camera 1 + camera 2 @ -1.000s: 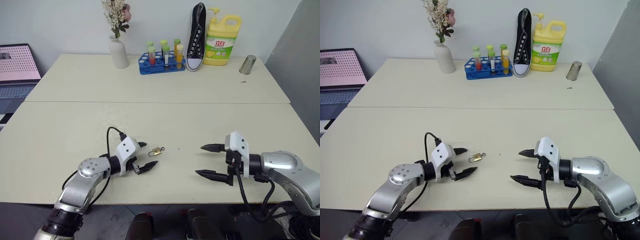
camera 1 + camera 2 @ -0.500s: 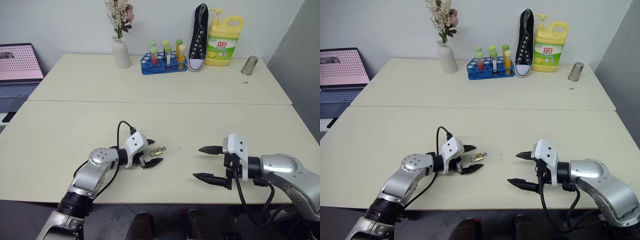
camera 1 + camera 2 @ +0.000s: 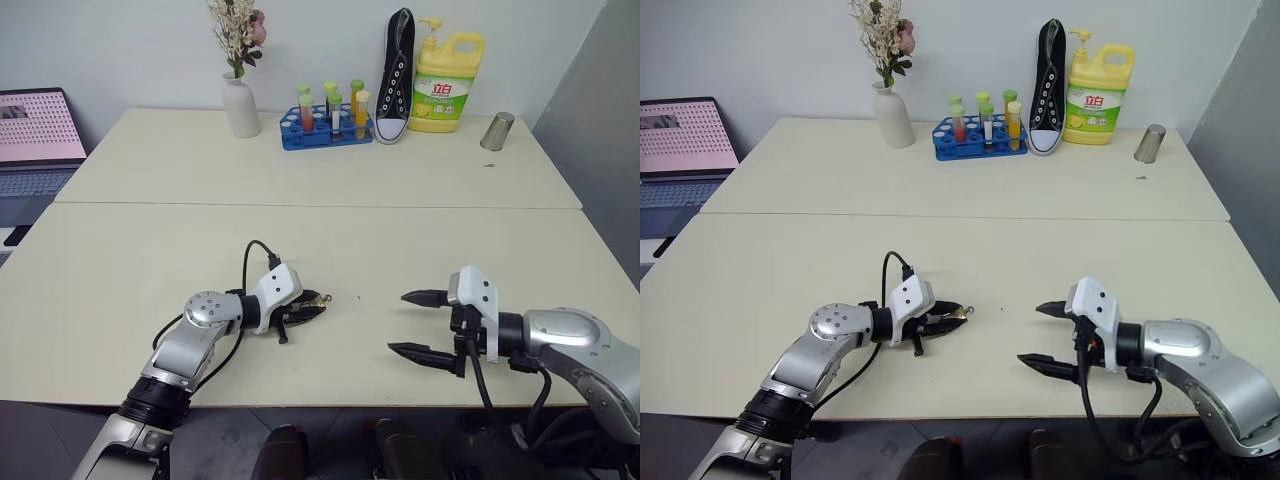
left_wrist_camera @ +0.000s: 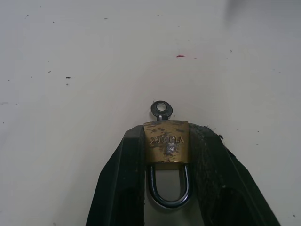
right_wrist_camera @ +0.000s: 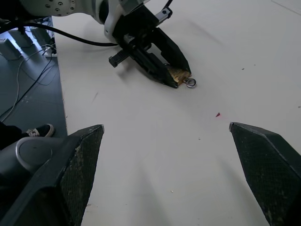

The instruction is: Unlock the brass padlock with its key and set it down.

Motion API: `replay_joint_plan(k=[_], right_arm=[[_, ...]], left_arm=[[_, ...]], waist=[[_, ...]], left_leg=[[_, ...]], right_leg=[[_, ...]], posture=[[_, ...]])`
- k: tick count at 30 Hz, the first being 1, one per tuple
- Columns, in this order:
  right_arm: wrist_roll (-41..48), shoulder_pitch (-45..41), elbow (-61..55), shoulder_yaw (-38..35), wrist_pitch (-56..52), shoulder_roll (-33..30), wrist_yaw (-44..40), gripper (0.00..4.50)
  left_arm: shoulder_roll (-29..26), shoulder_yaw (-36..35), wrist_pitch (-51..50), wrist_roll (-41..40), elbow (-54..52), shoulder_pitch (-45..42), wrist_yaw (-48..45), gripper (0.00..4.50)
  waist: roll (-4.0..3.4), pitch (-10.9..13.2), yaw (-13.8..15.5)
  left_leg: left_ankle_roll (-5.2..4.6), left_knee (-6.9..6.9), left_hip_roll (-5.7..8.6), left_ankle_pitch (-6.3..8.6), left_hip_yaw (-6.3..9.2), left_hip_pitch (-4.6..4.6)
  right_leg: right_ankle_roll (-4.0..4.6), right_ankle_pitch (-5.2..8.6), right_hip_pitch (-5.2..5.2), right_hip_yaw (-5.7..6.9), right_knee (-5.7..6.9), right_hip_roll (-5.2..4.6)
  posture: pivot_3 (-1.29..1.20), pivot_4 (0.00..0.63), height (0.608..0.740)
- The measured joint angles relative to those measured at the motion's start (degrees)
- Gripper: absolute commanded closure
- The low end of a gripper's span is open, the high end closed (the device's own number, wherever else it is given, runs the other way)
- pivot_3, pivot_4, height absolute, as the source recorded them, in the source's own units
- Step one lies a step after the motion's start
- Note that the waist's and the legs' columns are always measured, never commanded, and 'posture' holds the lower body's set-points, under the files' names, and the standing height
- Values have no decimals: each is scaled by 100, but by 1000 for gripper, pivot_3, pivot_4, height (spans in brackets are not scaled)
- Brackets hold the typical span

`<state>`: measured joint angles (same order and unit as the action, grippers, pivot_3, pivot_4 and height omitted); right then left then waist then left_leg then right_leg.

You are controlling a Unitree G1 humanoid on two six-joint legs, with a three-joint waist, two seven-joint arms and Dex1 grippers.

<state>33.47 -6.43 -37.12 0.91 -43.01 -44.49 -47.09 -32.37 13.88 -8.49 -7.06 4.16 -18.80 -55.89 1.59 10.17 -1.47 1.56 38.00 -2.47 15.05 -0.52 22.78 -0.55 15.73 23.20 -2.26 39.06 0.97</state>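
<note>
Now the left gripper (image 4: 165,155) has its jaws pinching the brass padlock (image 4: 166,146) by the two flat sides of its body, low on the surface (image 3: 330,235), at about the middle of the near half in the head view. In the left wrist view the shackle loop lies back between the two black fingers (image 4: 123,183), and the key (image 4: 161,109) sticks out of the body's far end, its round bow free beyond the fingertips. The right gripper (image 3: 418,322) hangs well apart at about three o'clock from the lock, jaws spread wide and holding nothing.

The step in hand looks like securing the lock so the key can be turned. To do it well, the left grip should be firm enough that the body cannot twist or slip when the key is worked. The key's bow should be left uncovered and pointed toward the right arm. The lock likely needs lifting off the surface a little, since the bow is small and lies nearly flat. The right jaws must narrow a great deal and come in along the key's line, catching only the bow.
</note>
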Motion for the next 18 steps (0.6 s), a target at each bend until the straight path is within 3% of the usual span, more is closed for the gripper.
replay_joint_plan(k=[5, 13, 18], right_arm=[[-51, 216, 45, -214, 106, 24, 151, 0], [-147, 310, 270, -434, 563, 512, 465, 0], [722, 3, 432, -602, 185, 701, 315, 0]], left_arm=[[101, 479, 1080, 360, -47, -333, -364, 3523], [103, 582, 3928, 1022, 40, -1002, -294, 3523], [85, 590, 5931, 1944, 646, -1347, 418, 3523]], waist=[[2, 2, 48], [0, 0, 10], [0, 0, 5]], left_leg=[[0, 0, 11, 0, -1, 12], [0, -2, -1, 0, -4, 5], [0, 0, 1, 0, -8, 5]], right_leg=[[0, 0, 3, 0, -7, 1], [0, 0, 3, -5, -4, 2], [8, -7, 2, -8, -4, 3]], posture=[[0, 150, 740], [0, 150, 740], [0, 150, 740]])
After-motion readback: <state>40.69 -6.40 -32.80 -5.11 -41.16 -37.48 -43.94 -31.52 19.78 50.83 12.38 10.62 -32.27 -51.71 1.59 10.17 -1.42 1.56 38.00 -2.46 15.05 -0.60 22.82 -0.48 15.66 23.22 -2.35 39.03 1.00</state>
